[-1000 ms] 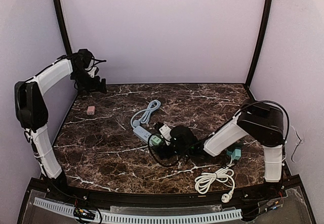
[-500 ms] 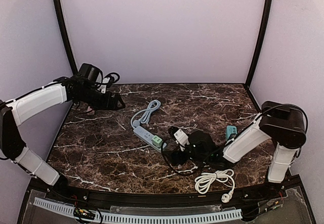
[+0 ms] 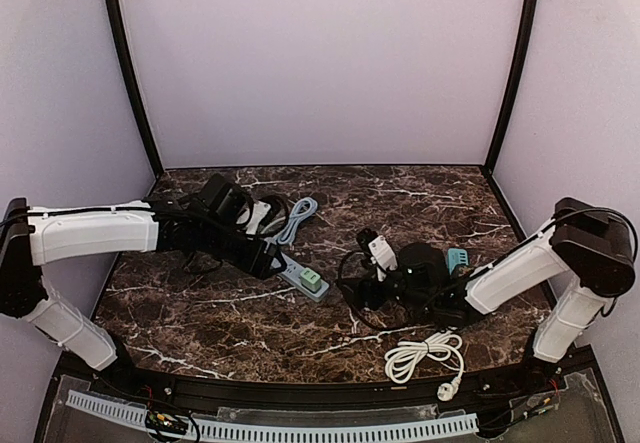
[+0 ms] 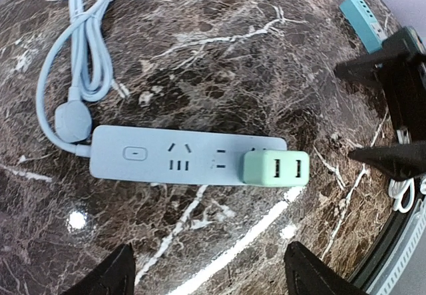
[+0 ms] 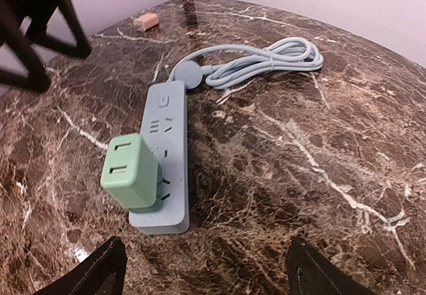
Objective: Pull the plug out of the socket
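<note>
Black fingers [image 4: 114, 276] of the left gripper [image 4: 210, 278] stand wide apart at the bottom of its wrist view, and we see nothing between them but bare stone. Ahead of them the pale blue power strip [image 4: 166, 160] lies lengthwise across the view. The mint-green plug [image 4: 275, 168] is seated in its end socket, its two USB ports facing up. From above, we find this gripper over or just beside the strip's switch end. It does not touch it.

The right gripper [image 5: 208, 275] is likewise spread wide and holds nothing. Its fingers [image 5: 93, 272] frame the near end of the strip, where the plug stands upright, a little apart from the tips. In the top view it sits just right of the strip, with a gap between.

The strip's blue cable [image 5: 266, 58] leaves the far end and lies coiled on the dark brown marble table [image 3: 200, 303]. Farther out we see a small pink block [image 5: 145, 22] near the table's far edge in the right wrist view. A teal adapter [image 3: 457, 258] lies beside the right arm, and a bundled white cable [image 3: 425, 353] near the front edge.
</note>
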`<state>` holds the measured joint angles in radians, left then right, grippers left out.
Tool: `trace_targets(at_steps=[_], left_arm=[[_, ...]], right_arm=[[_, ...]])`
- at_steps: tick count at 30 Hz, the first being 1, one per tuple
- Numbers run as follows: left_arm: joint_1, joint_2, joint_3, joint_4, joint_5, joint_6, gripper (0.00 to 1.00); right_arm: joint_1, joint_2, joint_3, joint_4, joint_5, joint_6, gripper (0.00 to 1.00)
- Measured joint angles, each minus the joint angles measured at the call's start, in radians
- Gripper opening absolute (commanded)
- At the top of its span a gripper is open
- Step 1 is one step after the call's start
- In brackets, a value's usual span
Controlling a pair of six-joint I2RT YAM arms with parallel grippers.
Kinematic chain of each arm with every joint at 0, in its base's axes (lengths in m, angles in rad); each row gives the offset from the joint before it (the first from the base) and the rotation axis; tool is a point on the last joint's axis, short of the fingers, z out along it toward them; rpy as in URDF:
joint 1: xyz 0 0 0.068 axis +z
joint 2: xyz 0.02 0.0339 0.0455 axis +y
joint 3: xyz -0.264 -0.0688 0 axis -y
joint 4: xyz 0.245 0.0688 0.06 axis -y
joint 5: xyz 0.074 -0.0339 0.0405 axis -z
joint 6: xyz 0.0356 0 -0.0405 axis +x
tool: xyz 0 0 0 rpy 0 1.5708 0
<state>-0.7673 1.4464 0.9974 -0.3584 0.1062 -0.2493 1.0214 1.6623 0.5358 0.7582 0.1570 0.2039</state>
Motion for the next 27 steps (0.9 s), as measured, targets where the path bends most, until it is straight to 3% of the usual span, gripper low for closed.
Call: trace_targets(at_steps=[8, 15, 27], left_arm=[[-0.109, 0.095, 0.013, 0.078, -0.048, 0.060, 0.79], [-0.167, 0.225, 0.076, 0.104, -0.106, 0.101, 0.72], [-0.202, 0.339, 0.158, 0.124, -0.168, 0.161, 0.40]], right_arm=[[-0.135, -0.054, 0.003, -0.048, -0.100, 0.096, 0.80], [-0.191, -0.051, 0.049, -0.111, -0.209, 0.144, 0.79], [-0.264, -0.037, 0.081, -0.140, -0.349, 0.196, 0.78]])
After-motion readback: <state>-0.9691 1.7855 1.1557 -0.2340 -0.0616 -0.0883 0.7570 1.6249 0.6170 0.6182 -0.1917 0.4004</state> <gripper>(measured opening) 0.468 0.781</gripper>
